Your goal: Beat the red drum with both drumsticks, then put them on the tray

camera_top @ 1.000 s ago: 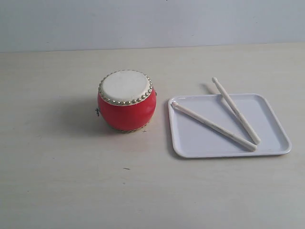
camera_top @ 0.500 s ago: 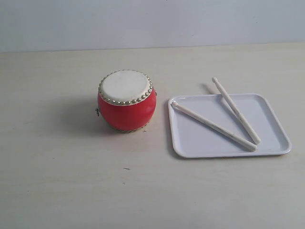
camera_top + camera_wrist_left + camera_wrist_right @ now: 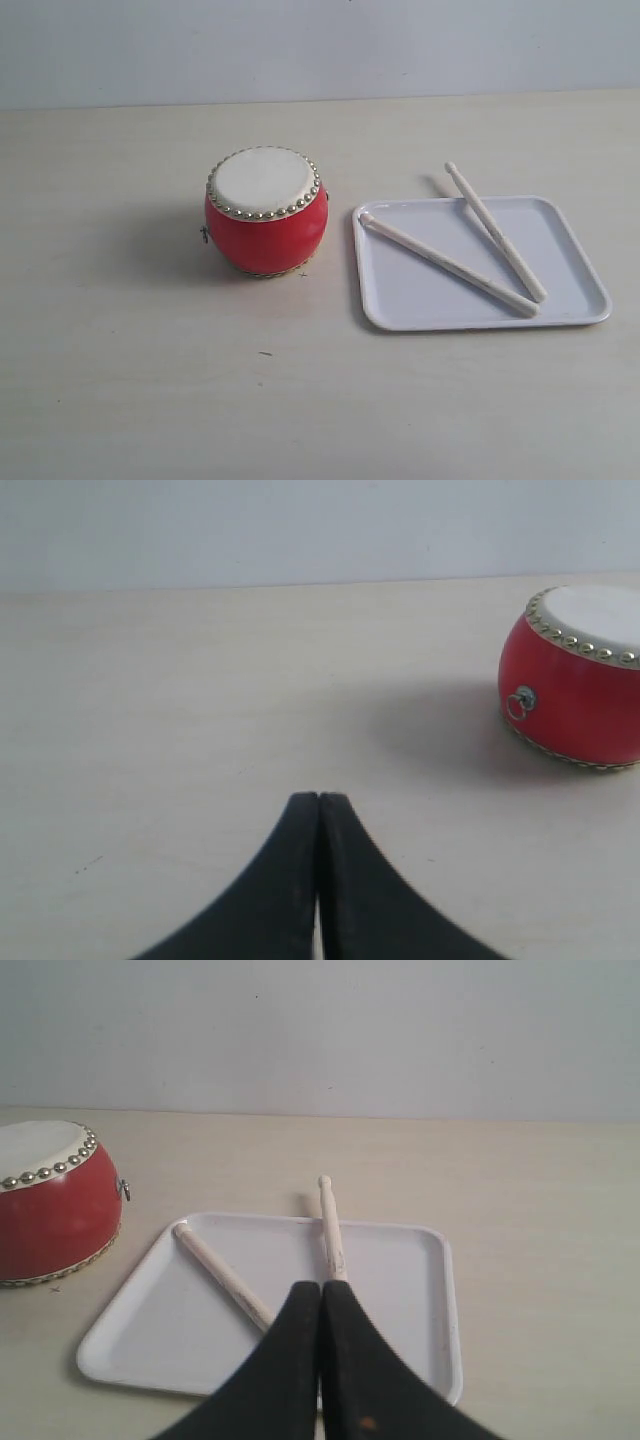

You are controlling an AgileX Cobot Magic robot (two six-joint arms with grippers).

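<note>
The red drum (image 3: 265, 212) with its cream skin and brass studs stands upright on the table, left of the white tray (image 3: 570, 305). Both pale drumsticks lie on the tray: one drumstick (image 3: 445, 263) runs diagonally across it, the other drumstick (image 3: 495, 232) rests on the far rim with its tip poking out past it. Neither gripper appears in the exterior view. My left gripper (image 3: 318, 798) is shut and empty, with the drum (image 3: 575, 680) off to one side. My right gripper (image 3: 320, 1286) is shut and empty, above the tray (image 3: 420, 1290) and the sticks (image 3: 222, 1270) (image 3: 330, 1225).
The pale wooden table (image 3: 150, 380) stretches around the drum and tray. A plain light wall (image 3: 320, 45) bounds its far edge. A small dark speck (image 3: 264, 353) lies on the table in front of the drum.
</note>
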